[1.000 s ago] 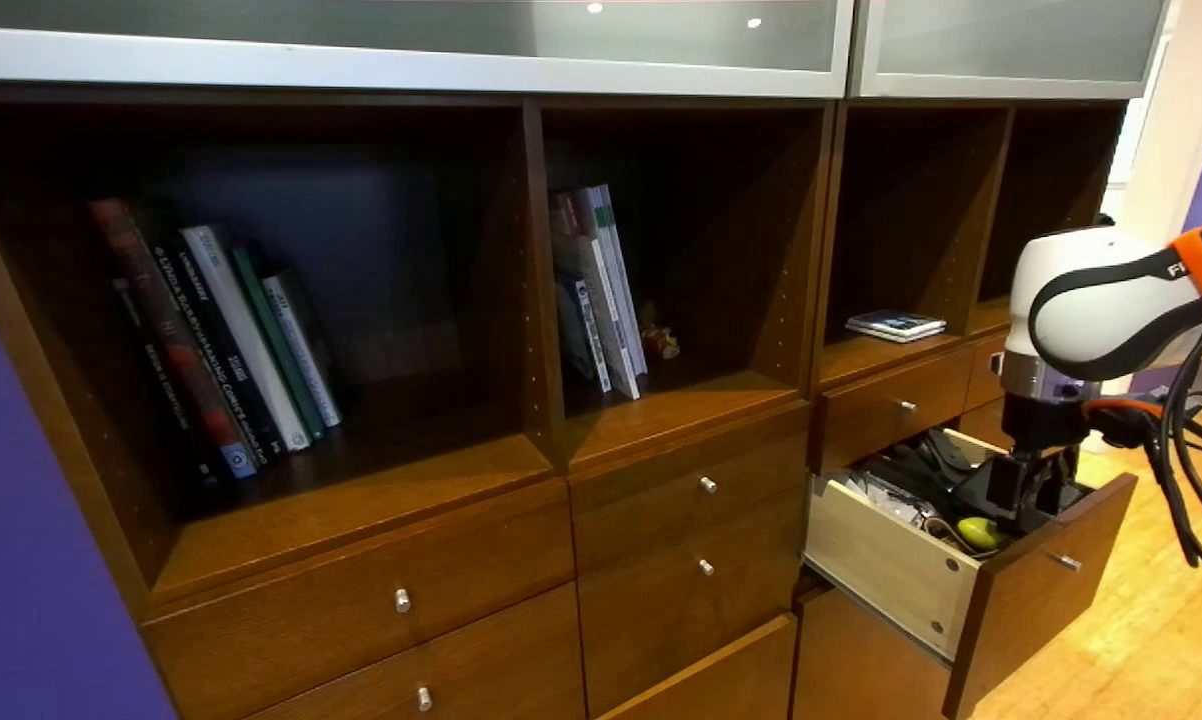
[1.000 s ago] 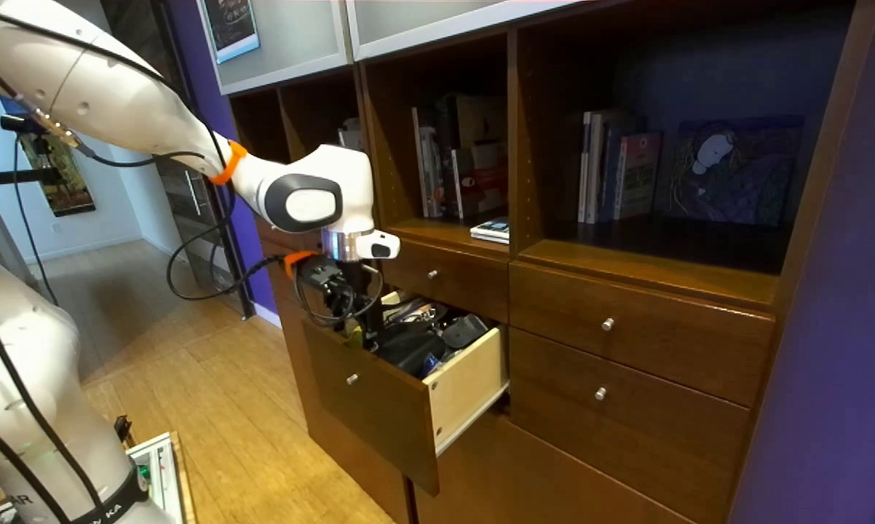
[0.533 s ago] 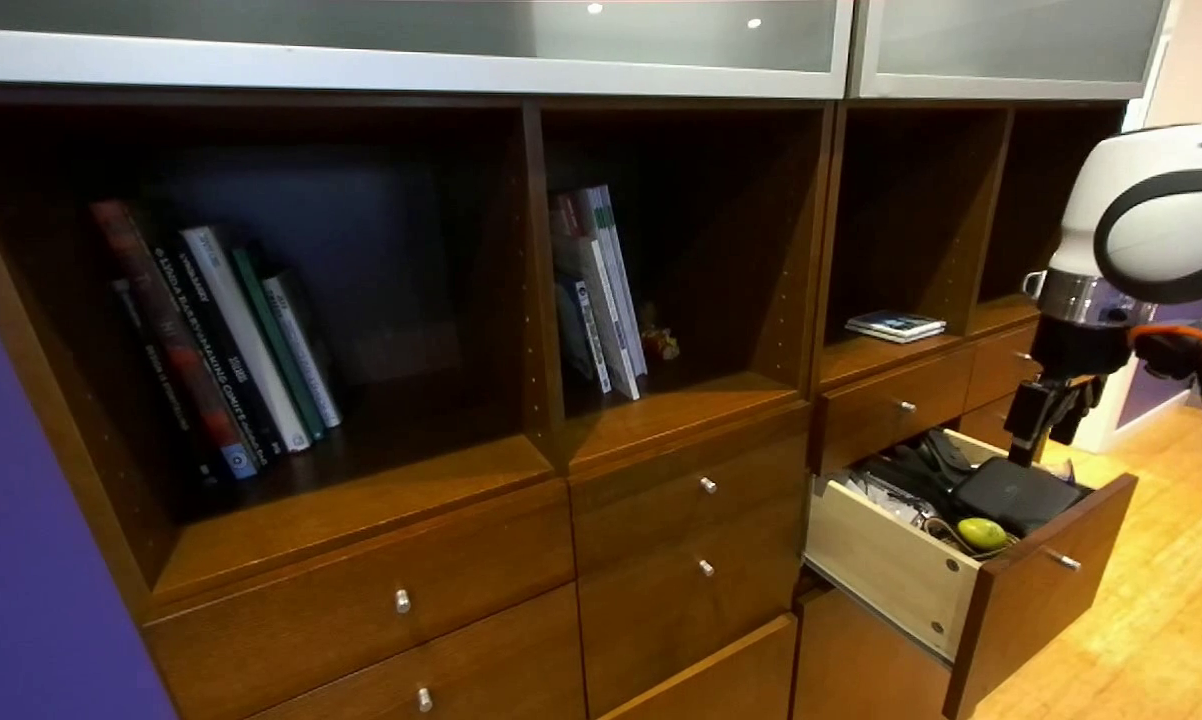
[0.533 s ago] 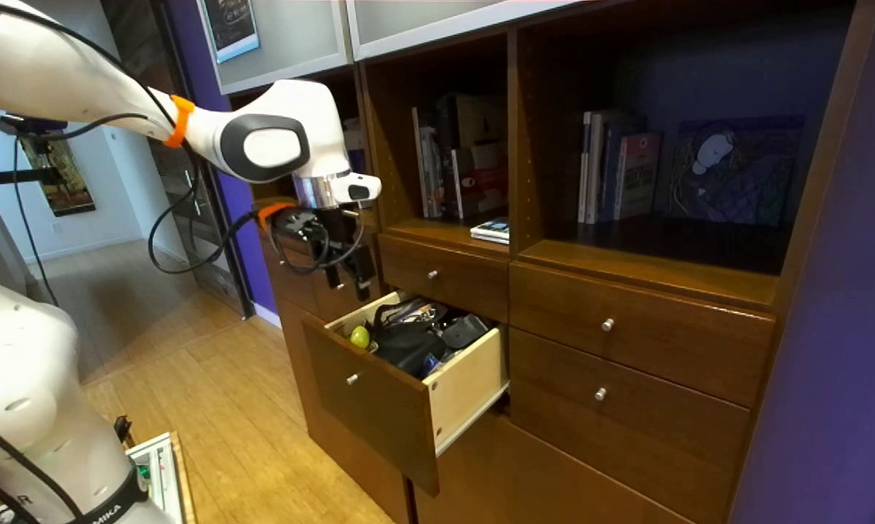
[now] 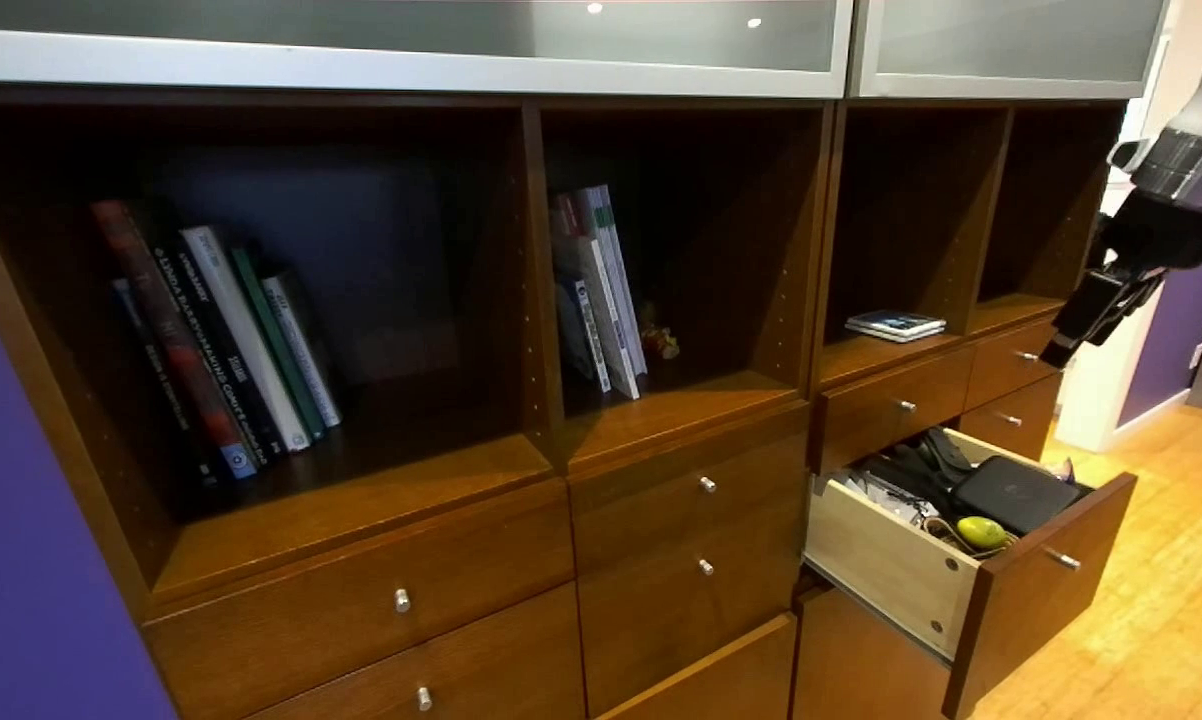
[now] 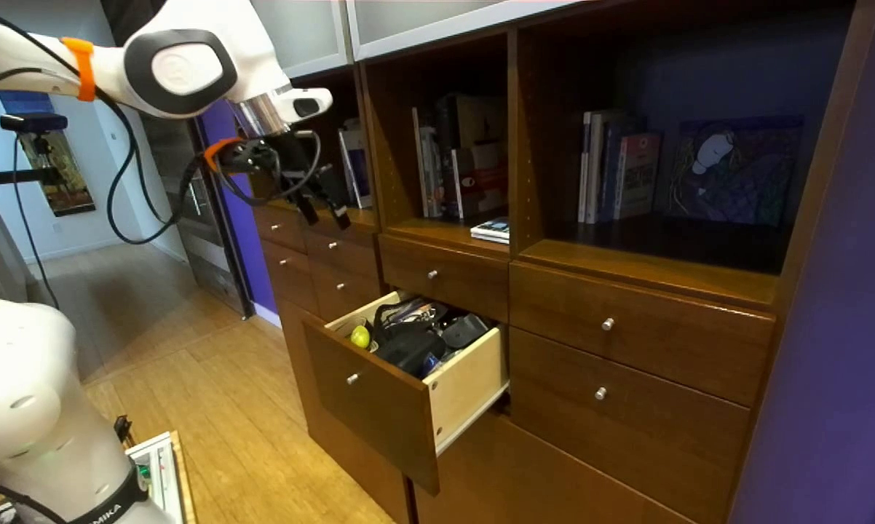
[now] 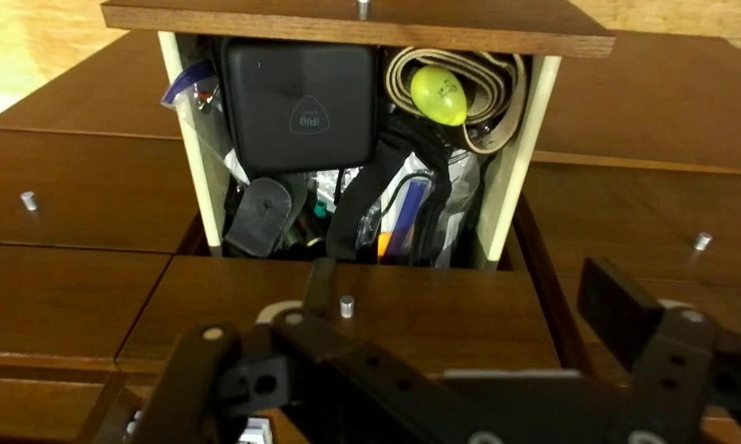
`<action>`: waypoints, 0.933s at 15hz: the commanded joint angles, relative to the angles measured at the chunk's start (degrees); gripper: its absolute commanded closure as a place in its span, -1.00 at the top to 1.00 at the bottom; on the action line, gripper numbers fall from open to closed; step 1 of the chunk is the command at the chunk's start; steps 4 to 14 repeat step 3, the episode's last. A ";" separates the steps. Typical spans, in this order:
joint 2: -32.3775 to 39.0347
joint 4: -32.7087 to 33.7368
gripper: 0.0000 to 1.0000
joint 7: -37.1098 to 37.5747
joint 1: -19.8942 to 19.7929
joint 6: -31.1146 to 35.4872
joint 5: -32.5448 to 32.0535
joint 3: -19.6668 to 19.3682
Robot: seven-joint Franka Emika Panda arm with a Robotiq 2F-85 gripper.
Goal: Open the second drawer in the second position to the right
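Second drawer (image 6: 370, 409): stands extended toward near left in an exterior view, under the upper drawer (image 6: 466, 285) | Gripper (image 6: 326, 216): hangs above, fingers (image 7: 617, 314) apart and empty, presumably clear of the knob (image 6: 352, 378) because opening appears complete

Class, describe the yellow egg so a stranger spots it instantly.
In the brown cabinet, find the drawer standing farthest out. Near its front, by a coiled tan strap and black case, lies the egg. Unlike both neighbours, it's bright yellow-green.
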 commanded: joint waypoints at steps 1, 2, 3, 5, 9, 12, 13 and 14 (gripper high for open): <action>-1.02 0.11 1.00 0.06 0.38 -0.38 -0.27 -0.32; -1.65 0.06 1.00 -0.06 0.40 -0.50 -0.28 -0.36; -1.86 -0.04 1.00 -0.12 0.41 -0.51 -0.29 -0.38; -1.86 -0.04 1.00 -0.12 0.41 -0.51 -0.29 -0.38; -1.86 -0.04 1.00 -0.12 0.41 -0.51 -0.29 -0.38; -1.86 -0.04 1.00 -0.12 0.41 -0.51 -0.29 -0.38; -1.86 -0.04 1.00 -0.12 0.41 -0.51 -0.29 -0.38; -1.86 -0.04 1.00 -0.12 0.41 -0.51 -0.29 -0.38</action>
